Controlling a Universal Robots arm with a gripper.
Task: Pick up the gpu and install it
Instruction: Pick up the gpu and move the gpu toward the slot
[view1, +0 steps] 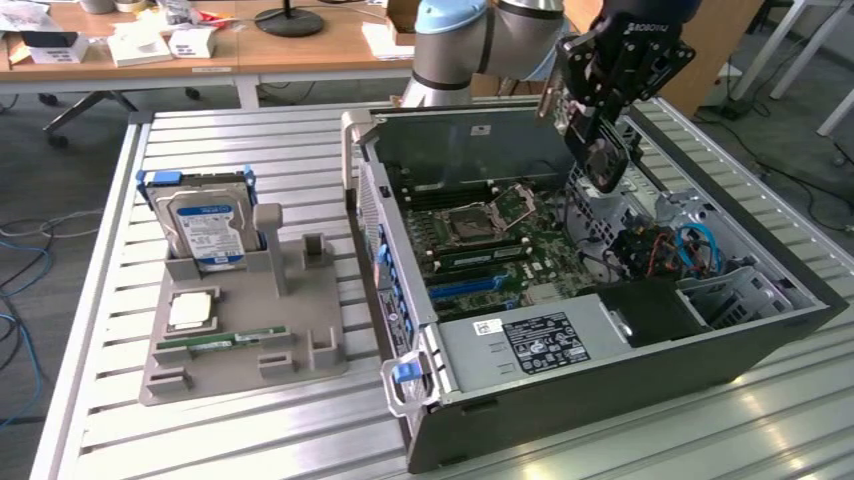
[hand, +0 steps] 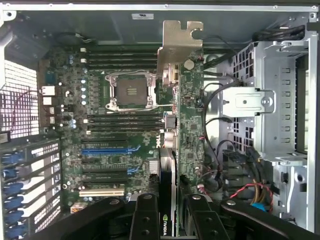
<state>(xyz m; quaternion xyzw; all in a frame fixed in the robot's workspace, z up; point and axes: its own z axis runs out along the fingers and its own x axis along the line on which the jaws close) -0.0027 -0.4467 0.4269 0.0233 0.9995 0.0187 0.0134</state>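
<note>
My gripper (view1: 595, 122) is shut on the gpu (view1: 603, 160), a dark card with a round fan that hangs on edge above the open computer case (view1: 601, 380). In the wrist view the gpu (hand: 169, 170) shows edge-on between the black fingers (hand: 145, 220), with its silver bracket (hand: 179, 45) at the far end. It hovers over the motherboard (hand: 115, 145), off to one side of the blue slot (hand: 107, 149) and apart from it. The motherboard (view1: 494, 250) lies flat on the case floor.
A grey holder (view1: 247, 350) at the exterior view's left carries a hard drive (view1: 207, 225), a processor (view1: 191, 310) and a green RAM stick (view1: 220, 342). Inside the case are a power supply (view1: 534, 340), a metal drive cage (hand: 265, 100) and loose cables (hand: 250, 192).
</note>
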